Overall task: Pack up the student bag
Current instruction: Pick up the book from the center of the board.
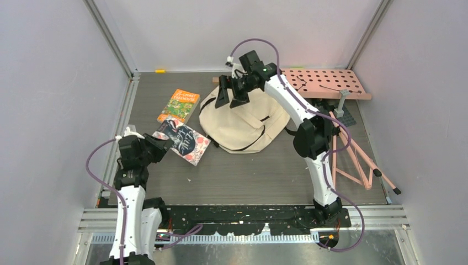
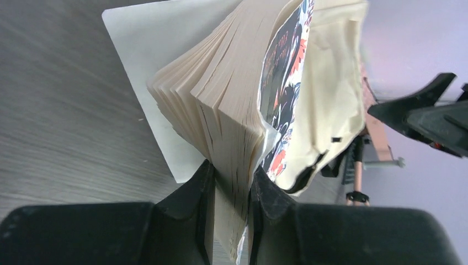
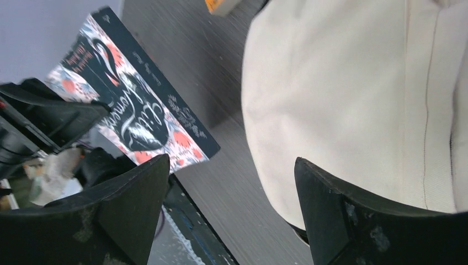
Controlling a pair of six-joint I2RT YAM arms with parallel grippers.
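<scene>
Top view: I look steeply down from the near edge over the whole table (image 1: 248, 176). Left wrist: close against the dark floral book (image 2: 232, 110). Right wrist: low, near the student bag (image 3: 342, 99). All my views share both.

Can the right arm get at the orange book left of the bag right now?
Probably yes. The right hand, open and empty, hangs over the cream fabric backpack, and the flat orange paperback book lies just left of it, nothing on top. The left hand's dark floral book is close by.

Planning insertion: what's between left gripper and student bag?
Only the floral book held by the left gripper, ending close to the student bag; top external view.
</scene>
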